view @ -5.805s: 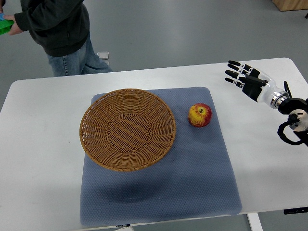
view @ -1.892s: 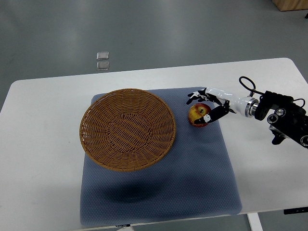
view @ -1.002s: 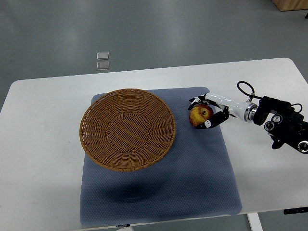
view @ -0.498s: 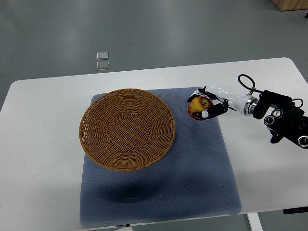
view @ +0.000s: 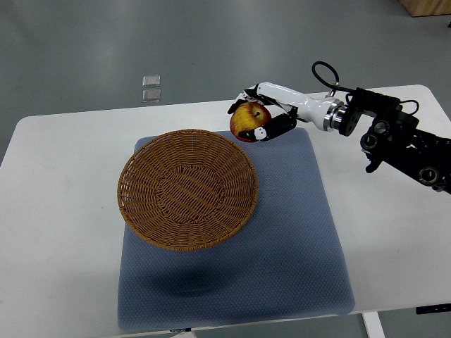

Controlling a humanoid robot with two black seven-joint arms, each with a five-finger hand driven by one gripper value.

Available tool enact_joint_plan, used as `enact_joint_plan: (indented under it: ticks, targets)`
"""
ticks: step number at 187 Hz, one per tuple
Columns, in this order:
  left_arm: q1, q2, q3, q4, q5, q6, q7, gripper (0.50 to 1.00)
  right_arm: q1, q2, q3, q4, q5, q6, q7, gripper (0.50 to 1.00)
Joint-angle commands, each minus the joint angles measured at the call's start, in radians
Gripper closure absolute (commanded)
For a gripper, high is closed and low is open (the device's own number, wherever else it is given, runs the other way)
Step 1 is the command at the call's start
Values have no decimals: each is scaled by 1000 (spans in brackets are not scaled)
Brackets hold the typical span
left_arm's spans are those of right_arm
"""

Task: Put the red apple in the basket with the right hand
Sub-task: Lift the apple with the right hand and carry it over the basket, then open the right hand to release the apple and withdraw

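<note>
The red and yellow apple [view: 244, 120] is held in my right hand [view: 255, 117], whose fingers are curled around it. The hand holds it in the air above the far right rim of the round wicker basket [view: 187, 189]. The basket lies on the blue-grey mat [view: 282, 232] and has nothing in it. My right arm [view: 380, 134] comes in from the right edge. My left hand is not in view.
The white table [view: 56, 232] carries the mat and basket. Two small clear squares [view: 149, 88] lie on the floor beyond the table's far edge.
My right hand has lifted the apple off the mat and carried it up and to the left, toward the basket's far right rim.
</note>
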Motion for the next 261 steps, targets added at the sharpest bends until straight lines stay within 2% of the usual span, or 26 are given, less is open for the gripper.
enact_joint_plan:
  ticks: [1,15,16,27,36,37,39,57,65,81,96,106,107,117,131,174,222,235,245,246,261]
  targets:
    - [1,0,0,0,0,0,0,500,52,87,-92,-26,-10,-9,-1,998]
    - [1,0,0,0,0,0,0,500,61,113,-112,-40,-10,-10,-1,996]
    - [1,0,0,0,0,0,0,500,73,154,-134,-64,-15,-10,-2,993]
    - [1,0,0,0,0,0,0,500,77,197,-153,-89,-29,-12,-2,989]
    - [1,0,0,0,0,0,0,500,77,197,-153,-89,-29,-12,-2,989]
    - [1,0,0,0,0,0,0,500,75,234,-167,-112,-54,-12,-2,983]
    - [1,0,0,0,0,0,0,500,75,242,-170,-118,-61,-12,-2,983]
    - [1,0,0,0,0,0,0,500,73,263,-173,-135,-81,-13,-2,977]
    - [1,0,0,0,0,0,0,500,63,289,-173,-169,-114,-15,-2,959]
    - [1,0,0,0,0,0,0,500,47,300,-175,-183,-127,-24,-2,899]
    - [1,0,0,0,0,0,0,500,37,300,-181,-183,-127,-29,-2,783]
    - [1,0,0,0,0,0,0,500,37,300,-181,-183,-127,-29,-2,783]
    - [1,0,0,0,0,0,0,500,31,297,-185,-183,-127,-27,-2,700]
    - [1,0,0,0,0,0,0,500,29,297,-185,-183,-127,-26,-2,644]
    - [1,0,0,0,0,0,0,500,29,285,-185,-179,-124,-18,-1,599]
    - [1,0,0,0,0,0,0,500,29,253,-179,-166,-111,-18,1,587]
    - [1,0,0,0,0,0,0,500,29,154,-98,-121,-73,-16,4,587]
    - [1,0,0,0,0,0,0,500,27,101,-49,-120,23,-13,2,587]
    - [1,0,0,0,0,0,0,500,27,101,-49,-120,24,-13,2,587]
    - [1,0,0,0,0,0,0,500,27,73,-38,-121,80,-13,1,587]
    - [1,0,0,0,0,0,0,500,18,30,-32,-129,182,-16,1,589]
